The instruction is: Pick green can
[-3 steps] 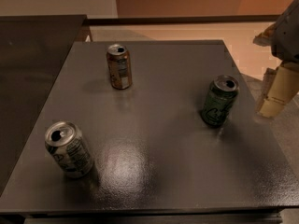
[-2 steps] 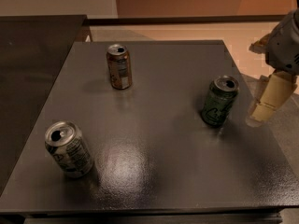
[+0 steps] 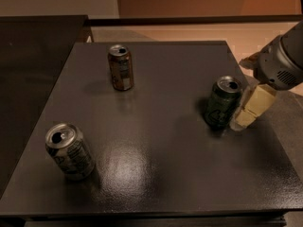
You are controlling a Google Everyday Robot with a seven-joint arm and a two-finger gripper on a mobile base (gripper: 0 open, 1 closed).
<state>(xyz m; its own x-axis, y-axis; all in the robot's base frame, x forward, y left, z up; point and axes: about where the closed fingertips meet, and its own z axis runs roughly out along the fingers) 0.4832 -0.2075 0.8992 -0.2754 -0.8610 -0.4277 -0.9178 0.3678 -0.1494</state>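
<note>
The green can (image 3: 222, 103) stands upright on the right side of the dark table (image 3: 156, 164). It is dark green with a silver top and a pale outlined logo. My gripper (image 3: 246, 113) comes in from the right edge of the view. Its cream-coloured end sits low, right beside the can's right side, about a hand's width above the table's surface. The grey wrist (image 3: 281, 63) is above and to the right of it. Nothing is lifted.
An orange-brown can (image 3: 120, 66) stands at the back left of the table. A silver-white can with dark print (image 3: 69, 150) stands at the front left. The table's right edge runs just beside the gripper. A darker counter (image 3: 28, 56) lies to the left.
My gripper has moved left and down towards the green can and now sits right beside it. The three cans have not moved.
</note>
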